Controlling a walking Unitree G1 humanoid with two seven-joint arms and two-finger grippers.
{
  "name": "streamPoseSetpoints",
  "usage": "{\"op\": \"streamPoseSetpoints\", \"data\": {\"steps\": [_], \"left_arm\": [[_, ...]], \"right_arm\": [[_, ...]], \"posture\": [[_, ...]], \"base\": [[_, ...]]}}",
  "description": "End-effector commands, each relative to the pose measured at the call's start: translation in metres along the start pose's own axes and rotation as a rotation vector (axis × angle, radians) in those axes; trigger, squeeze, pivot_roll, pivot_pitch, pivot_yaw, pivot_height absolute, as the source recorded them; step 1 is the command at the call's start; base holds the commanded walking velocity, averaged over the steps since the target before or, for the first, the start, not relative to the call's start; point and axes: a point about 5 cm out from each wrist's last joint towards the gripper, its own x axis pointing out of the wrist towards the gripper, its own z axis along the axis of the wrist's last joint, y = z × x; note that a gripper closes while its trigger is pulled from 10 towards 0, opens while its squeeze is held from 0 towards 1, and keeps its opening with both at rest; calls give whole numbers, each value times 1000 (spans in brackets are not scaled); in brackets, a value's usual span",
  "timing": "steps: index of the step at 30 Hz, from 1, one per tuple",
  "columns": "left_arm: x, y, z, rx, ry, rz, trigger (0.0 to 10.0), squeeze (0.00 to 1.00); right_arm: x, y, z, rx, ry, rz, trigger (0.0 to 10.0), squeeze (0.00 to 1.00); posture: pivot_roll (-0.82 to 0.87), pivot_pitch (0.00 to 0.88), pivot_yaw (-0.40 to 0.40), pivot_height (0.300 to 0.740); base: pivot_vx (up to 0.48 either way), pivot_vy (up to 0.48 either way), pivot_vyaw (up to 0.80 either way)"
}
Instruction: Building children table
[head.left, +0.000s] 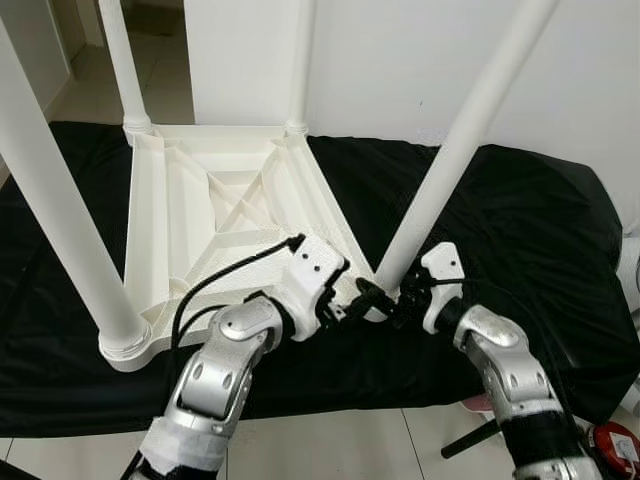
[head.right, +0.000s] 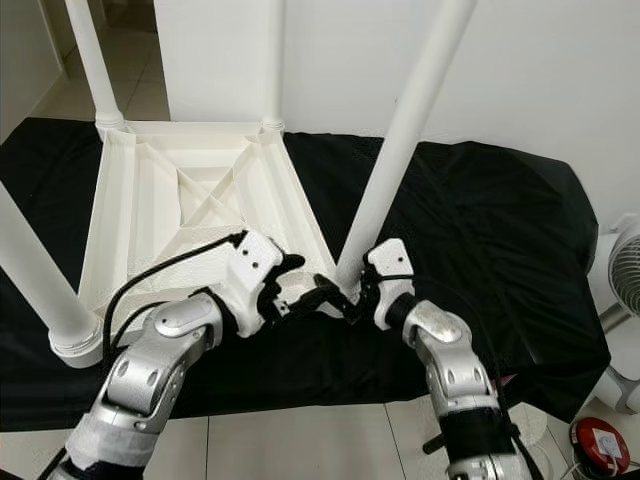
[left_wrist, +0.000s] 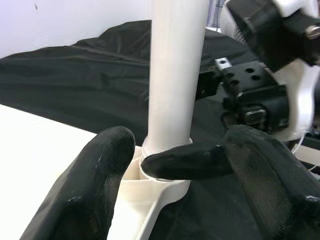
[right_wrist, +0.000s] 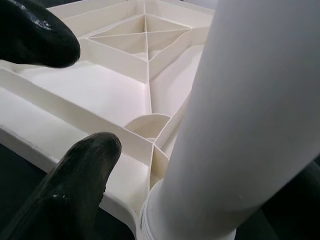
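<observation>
A white plastic children table (head.left: 225, 215) lies upside down on a black cloth (head.left: 520, 250), with its ribbed underside up and its legs standing upward. The near right leg (head.left: 455, 160) leans a little to the right, and its base (left_wrist: 165, 150) sits in the corner socket. My left gripper (head.left: 357, 299) is at that base from the left and is open, with its fingers (left_wrist: 95, 195) on either side of the socket. My right gripper (head.left: 399, 296) is at the base from the right, open, with one finger (left_wrist: 185, 161) lying across the leg's collar. Its other finger is behind the leg.
The near left leg (head.left: 60, 220) rises close to my left arm, and two far legs (head.left: 120, 60) stand by the white wall. A white fan (head.right: 625, 275) and a red object (head.right: 600, 446) sit on the tiled floor at the right.
</observation>
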Motion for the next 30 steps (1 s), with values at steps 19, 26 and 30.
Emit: {"op": "streamPoseSetpoints", "data": {"steps": [19,26,30], "left_arm": [[-3,-6,-9,-10,41,-8,10000,0],[-2,-5,-8,-9,38,-5,10000,0],[-2,-6,-7,-12,35,-6,10000,0]], "right_arm": [[24,-4,-28,61,62,102,0,0],[24,-5,-32,70,62,107,0,0],[18,-4,-36,73,61,100,0,0]], "posture": [[20,0,-117,740],[19,0,-118,740],[11,0,-124,740]], "base": [[0,0,0],[0,0,0],[0,0,0]]}}
